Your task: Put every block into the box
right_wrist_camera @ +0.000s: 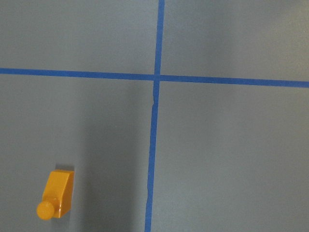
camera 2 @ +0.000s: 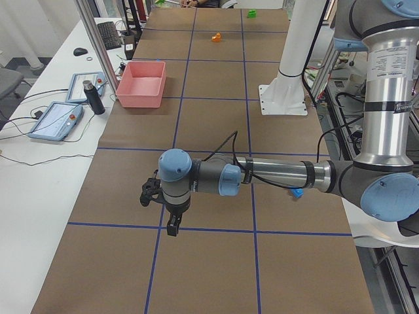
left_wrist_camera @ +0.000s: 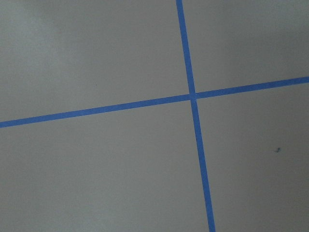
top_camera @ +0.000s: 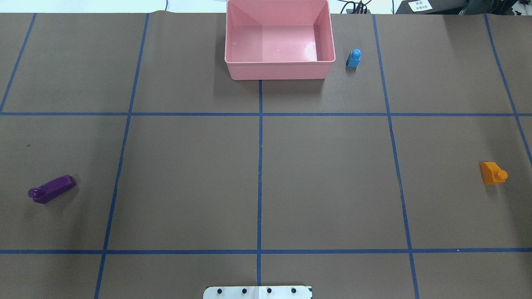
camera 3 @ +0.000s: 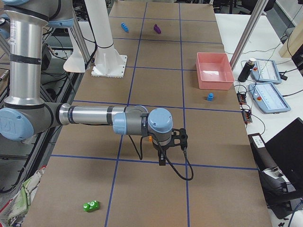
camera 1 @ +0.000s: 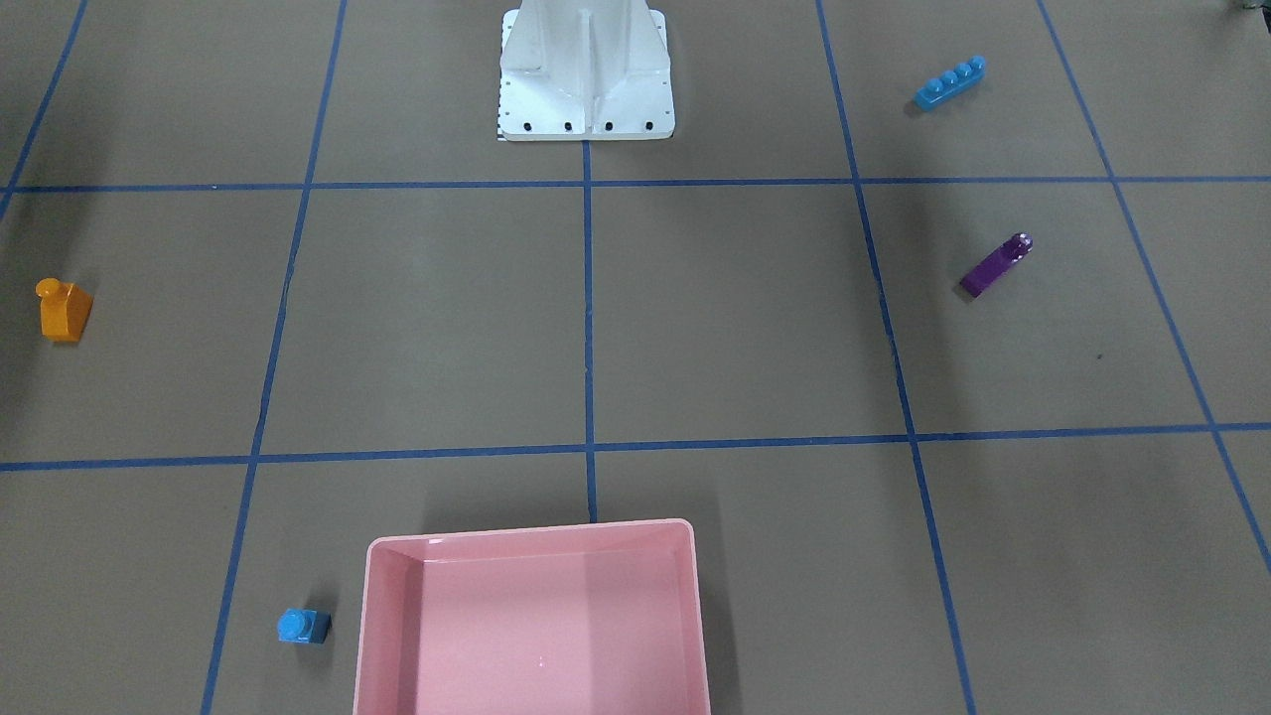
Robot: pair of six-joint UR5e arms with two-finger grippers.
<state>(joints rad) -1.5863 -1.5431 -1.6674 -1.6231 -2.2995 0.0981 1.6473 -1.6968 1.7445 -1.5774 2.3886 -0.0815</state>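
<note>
**A:** Fingers?
**B:** The left gripper (camera 2: 149,196) and right gripper (camera 3: 180,141) hang over the table (top_camera: 187,174); both are wide open.
**A:** Blocks?
**B:** Nearest the robot's edge of the table are the long blue bar (camera 1: 950,82) and the green block (camera 3: 90,205). The purple wedge (top_camera: 52,189) is mid-left and the orange block (top_camera: 493,172) mid-right. Farthest, the blue cube (top_camera: 354,58) stands just beside the pink box (top_camera: 279,70), outside it.

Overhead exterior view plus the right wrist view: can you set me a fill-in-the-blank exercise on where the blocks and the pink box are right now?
The count of bricks inside the pink box is ___.
The brick nearest that box is the ___ one-stud cube.
The right wrist camera shows the ___ sloped brick.
The purple wedge lies on the robot's ___ side.
Missing words: zero; blue; orange; left.
</note>
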